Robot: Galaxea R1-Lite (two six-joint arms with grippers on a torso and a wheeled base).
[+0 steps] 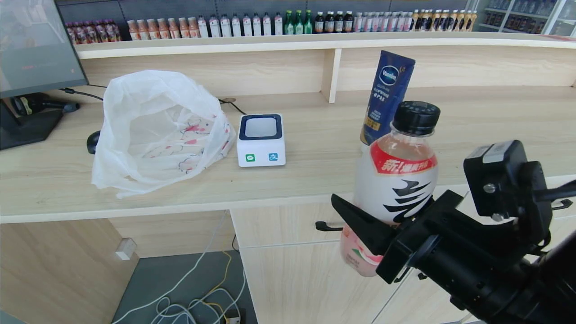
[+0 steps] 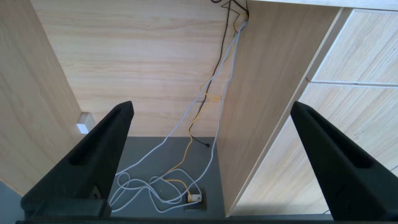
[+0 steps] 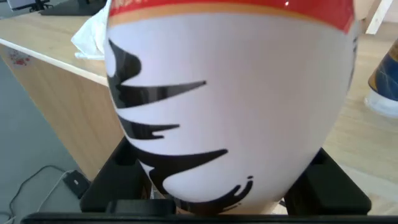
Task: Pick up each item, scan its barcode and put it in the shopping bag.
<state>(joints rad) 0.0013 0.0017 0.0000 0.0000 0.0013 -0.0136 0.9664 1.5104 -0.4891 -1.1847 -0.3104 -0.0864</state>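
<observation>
Wooden worktop (image 1: 315, 180) bears the white shopping bag (image 1: 157, 130) near its left end, the right gripper (image 1: 396, 216) pinches a pink drink bottle (image 1: 396, 175) just off the front edge, the scanner (image 1: 261, 139) sits beside the bag, a blue tube (image 1: 384, 94) stands right of centre, and the left gripper (image 2: 211, 112) is spread below the worktop.

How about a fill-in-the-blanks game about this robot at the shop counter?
The bottle in the right gripper has a ____ cap.
The scanner sits between the shopping bag and the ____ tube.
The left gripper is ____, holding nothing.
Missing words: black, blue, open.
</observation>
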